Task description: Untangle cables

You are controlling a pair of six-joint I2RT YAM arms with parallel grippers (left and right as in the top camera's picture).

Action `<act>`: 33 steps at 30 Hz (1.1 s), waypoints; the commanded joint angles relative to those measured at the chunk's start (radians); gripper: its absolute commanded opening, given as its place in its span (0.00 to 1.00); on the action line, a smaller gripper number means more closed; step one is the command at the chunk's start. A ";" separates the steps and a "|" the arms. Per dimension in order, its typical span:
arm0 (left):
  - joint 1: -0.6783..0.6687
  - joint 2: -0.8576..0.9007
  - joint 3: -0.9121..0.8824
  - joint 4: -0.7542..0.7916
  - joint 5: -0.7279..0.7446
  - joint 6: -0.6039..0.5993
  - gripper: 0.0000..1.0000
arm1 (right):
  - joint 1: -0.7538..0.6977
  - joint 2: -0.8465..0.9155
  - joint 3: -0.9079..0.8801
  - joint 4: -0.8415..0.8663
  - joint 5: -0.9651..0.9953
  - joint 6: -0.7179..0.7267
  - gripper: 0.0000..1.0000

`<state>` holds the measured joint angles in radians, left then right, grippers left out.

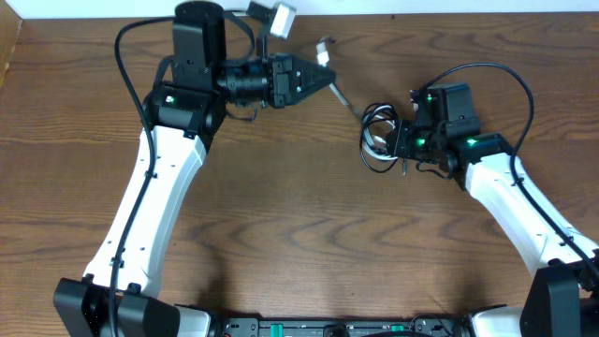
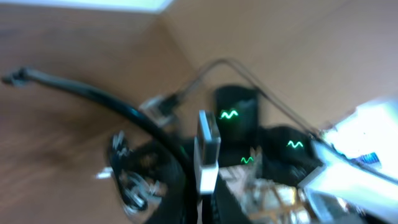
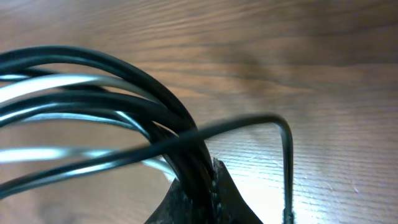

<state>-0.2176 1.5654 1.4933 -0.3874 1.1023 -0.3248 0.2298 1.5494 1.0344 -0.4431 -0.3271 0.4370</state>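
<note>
Clamping the cables (image 3: 186, 152) — right jaws closed on them.

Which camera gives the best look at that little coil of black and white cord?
Overhead: the whole coil shows, at the right gripper, one white strand leading to the left gripper. Right wrist shows its loops sharp but cropped; left wrist shows only a blur.

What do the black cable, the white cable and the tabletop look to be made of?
The black cable looks plastic- or rubber-jacketed, smooth and slightly glossy: pale highlights run along it. The white cable seems to have the same kind of jacket, glossy white. The table looks like brown wood or wood-grain laminate, with grain lines; which, I cannot tell.
</note>
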 commanded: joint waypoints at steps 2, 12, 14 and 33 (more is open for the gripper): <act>0.005 0.010 0.010 -0.151 -0.358 0.112 0.16 | -0.021 -0.024 0.000 0.001 -0.175 -0.102 0.01; -0.016 0.013 0.010 -0.215 -0.370 0.111 0.96 | -0.028 -0.100 0.000 0.053 -0.203 -0.131 0.02; -0.033 0.016 0.010 -0.214 -0.327 0.111 0.96 | -0.028 -0.107 0.000 0.061 -0.203 -0.131 0.02; -0.127 0.134 0.011 -0.238 -0.438 0.171 0.57 | -0.027 -0.164 0.000 0.113 -0.253 -0.101 0.02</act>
<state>-0.3470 1.7092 1.4929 -0.6128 0.6735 -0.1677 0.2104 1.4311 1.0328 -0.3508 -0.5495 0.3252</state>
